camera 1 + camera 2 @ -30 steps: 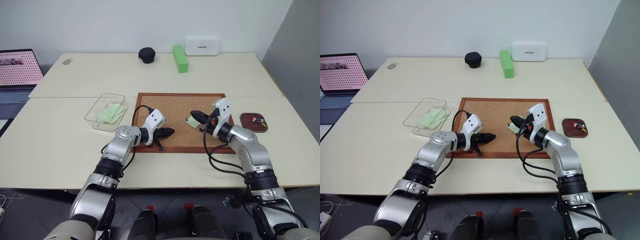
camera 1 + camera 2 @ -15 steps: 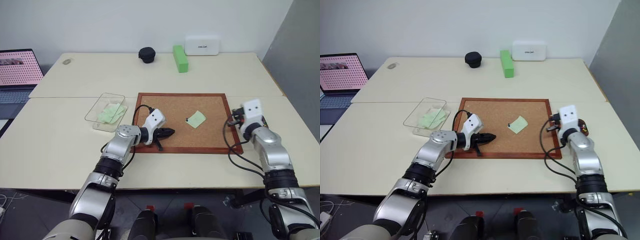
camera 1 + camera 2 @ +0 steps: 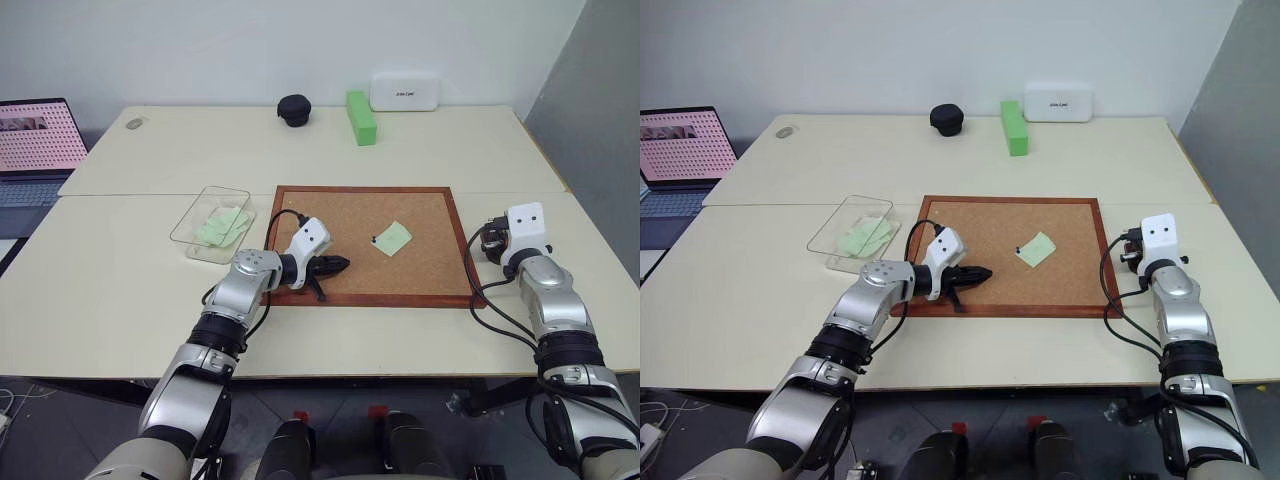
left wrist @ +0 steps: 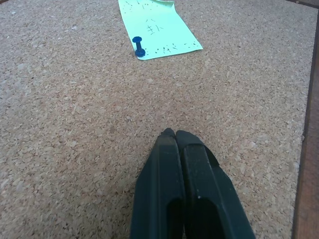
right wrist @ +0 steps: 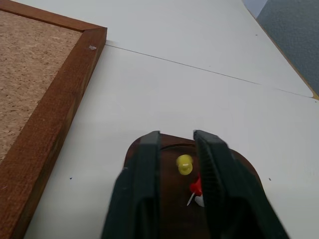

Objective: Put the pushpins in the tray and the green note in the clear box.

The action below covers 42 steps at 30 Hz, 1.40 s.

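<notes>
The green note (image 3: 391, 237) lies on the corkboard (image 3: 340, 215), held at one corner by a blue pushpin (image 4: 139, 47). My left gripper (image 4: 174, 133) rests shut and empty on the cork, a short way from the note (image 4: 158, 27). My right gripper (image 5: 177, 137) hovers over the brown tray (image 5: 245, 168) just right of the board, its fingers (image 5: 142, 174) parted. A yellow pushpin (image 5: 184, 164) shows in the gap between them, over the tray. A red pushpin (image 5: 196, 186) lies beside it. The clear box (image 3: 185, 235) sits left of the board with pale green slips inside.
A bright green block (image 3: 360, 117), a black round object (image 3: 293, 109) and a white device (image 3: 404, 91) stand along the far side of the table. A laptop (image 3: 35, 140) sits at the far left. The board's wooden frame (image 5: 55, 104) runs close to the tray.
My right arm swung right from the note on the corkboard to above the tray, and its fingers parted. The left arm stayed still.
</notes>
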Each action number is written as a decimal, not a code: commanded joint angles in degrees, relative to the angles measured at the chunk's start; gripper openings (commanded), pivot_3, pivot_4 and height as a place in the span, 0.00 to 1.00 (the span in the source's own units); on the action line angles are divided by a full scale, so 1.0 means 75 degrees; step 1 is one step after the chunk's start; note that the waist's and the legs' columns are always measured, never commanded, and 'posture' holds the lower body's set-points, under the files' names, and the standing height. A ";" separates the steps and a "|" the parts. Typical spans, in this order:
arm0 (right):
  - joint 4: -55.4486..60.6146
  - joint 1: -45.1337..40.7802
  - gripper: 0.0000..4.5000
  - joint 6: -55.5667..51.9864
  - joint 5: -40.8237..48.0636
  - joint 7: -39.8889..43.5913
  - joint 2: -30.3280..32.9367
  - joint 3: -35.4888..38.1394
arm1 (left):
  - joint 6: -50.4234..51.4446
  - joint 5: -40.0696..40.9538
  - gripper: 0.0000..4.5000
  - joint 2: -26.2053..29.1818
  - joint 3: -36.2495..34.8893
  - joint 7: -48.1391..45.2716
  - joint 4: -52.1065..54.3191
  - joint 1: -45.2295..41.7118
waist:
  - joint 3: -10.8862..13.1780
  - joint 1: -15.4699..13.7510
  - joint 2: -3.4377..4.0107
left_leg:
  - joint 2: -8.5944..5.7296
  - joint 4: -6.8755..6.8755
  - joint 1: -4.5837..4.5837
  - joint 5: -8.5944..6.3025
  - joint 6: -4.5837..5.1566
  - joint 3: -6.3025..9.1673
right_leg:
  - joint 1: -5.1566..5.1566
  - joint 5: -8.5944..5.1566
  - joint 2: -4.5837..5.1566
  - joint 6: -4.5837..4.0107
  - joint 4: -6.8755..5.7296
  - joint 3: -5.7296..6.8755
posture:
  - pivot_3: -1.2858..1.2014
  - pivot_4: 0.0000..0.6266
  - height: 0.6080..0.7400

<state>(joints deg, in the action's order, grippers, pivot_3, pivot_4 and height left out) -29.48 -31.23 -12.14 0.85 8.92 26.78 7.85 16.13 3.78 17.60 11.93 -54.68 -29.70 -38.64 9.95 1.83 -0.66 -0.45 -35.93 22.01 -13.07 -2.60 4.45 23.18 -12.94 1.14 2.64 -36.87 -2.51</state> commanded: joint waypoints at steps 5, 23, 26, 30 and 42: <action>0.0257 -0.0082 0.65 0.0146 -0.0048 -0.0124 0.0247 0.0188 | 0.0233 -0.0396 0.00 -0.0142 0.0625 -0.0180 -0.0568 0.0369 | 0.0000 0.0000 0.0000 | 0.0000 0.0000 0.0000 0.0000 0.0000 0.0000 | 0.0000 0.0000 0.0000 0.0000 0.0000 0.0000 | 0.52 0.24 1.00; 0.1790 0.0246 1.00 0.1188 0.0609 0.2221 -0.0366 -0.0983 | 0.0240 -0.0416 0.00 -0.0153 0.0602 -0.0166 -0.0681 0.0271 | 0.0000 0.0007 0.0000 | 0.0002 -0.0001 -0.0002 0.0000 0.0000 0.0001 | -0.0002 0.0000 -0.0002 0.0002 0.0000 0.0001 | 0.52 0.24 1.00; 0.2423 0.0420 1.00 0.0670 0.1192 0.3185 -0.0662 -0.1336 | 0.0262 -0.0404 0.00 -0.0134 0.0601 -0.0204 -0.0672 0.0260 | 0.0000 -0.0023 0.0000 | 0.0003 -0.0003 -0.0001 0.0000 0.0000 0.0009 | -0.0003 0.0001 -0.0004 0.0003 -0.0001 0.0008 | 0.52 0.24 1.00; 0.2325 0.0355 1.00 0.0420 0.1193 0.3653 -0.0881 -0.1729 | 0.0280 -0.0393 0.00 -0.0116 0.0609 -0.0287 -0.0712 0.0219 | -0.0001 -0.0024 -0.0002 | -0.0001 -0.0007 0.0002 0.0000 0.0000 0.0008 | -0.0006 0.0001 0.0001 0.0004 0.0001 0.0006 | 0.52 0.24 1.00; 0.0314 -0.0671 1.00 0.1020 0.0702 0.3567 -0.1664 -0.1870 | 0.0581 -0.0271 0.00 0.0019 0.0623 -0.0464 -0.0237 0.0518 | -0.0001 0.0000 -0.0002 | 0.0004 -0.0001 -0.0001 0.0000 0.0000 0.0011 | -0.0001 0.0000 -0.0002 0.0000 -0.0001 0.0011 | 0.52 0.24 1.00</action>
<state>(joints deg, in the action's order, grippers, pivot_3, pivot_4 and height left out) -26.37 -34.28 -6.50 6.24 35.90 14.73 -6.40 17.03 3.79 17.85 11.93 -55.63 -29.59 -38.54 9.95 1.83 -0.68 -0.42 -35.92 22.01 -13.07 -2.60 4.53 23.17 -12.94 1.13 2.64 -36.88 -2.43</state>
